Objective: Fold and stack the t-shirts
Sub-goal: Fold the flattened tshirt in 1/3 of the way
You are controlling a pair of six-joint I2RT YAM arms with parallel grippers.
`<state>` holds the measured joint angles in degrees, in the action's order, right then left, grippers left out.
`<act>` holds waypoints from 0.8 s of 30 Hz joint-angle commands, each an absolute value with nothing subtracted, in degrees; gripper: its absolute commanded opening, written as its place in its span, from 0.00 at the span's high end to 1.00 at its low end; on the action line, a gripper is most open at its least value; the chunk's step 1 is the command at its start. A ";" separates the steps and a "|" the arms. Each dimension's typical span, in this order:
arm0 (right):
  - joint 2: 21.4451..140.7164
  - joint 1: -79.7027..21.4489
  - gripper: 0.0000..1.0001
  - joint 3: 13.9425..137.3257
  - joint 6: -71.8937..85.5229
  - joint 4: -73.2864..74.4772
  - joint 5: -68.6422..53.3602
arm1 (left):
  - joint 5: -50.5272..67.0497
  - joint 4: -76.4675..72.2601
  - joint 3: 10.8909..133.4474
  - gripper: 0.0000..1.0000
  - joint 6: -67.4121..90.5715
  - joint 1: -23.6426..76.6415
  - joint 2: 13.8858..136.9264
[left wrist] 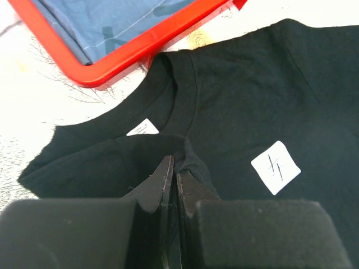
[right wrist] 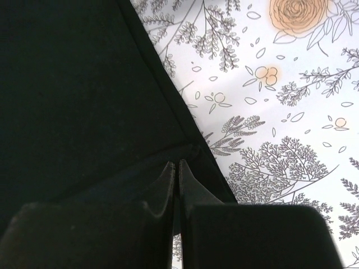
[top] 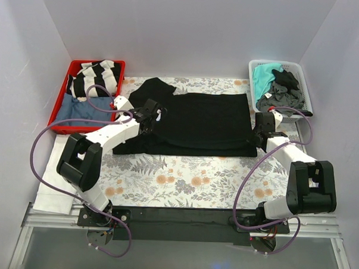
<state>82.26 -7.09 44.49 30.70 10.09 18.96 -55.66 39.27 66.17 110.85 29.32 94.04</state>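
Note:
The black t-shirt (top: 204, 120) lies spread across the middle of the floral table, with its near side partly folded over. My left gripper (top: 151, 117) is shut on a raised fold of the black t-shirt by the collar (left wrist: 185, 89); its fingertips (left wrist: 175, 163) pinch the cloth. A white neck label (left wrist: 143, 127) and a white square tag (left wrist: 275, 167) show there. My right gripper (top: 257, 138) is shut on the shirt's right near edge; its tips (right wrist: 174, 165) close over the black t-shirt (right wrist: 73, 84). A teal shirt (top: 264, 75) and a dark grey shirt (top: 282, 94) lie in the white basket.
A red bin (top: 61, 93) at the back left holds striped shirts (top: 98, 77) and a blue one (top: 79, 109); its rim (left wrist: 140, 47) is close to my left gripper. The white basket (top: 305, 86) stands at the back right. A white sheet (top: 52, 188) lies at the near left.

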 commanded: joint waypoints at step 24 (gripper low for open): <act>88.33 -6.77 0.55 52.04 30.15 4.74 15.73 | -53.35 29.53 78.66 0.88 103.10 21.97 105.56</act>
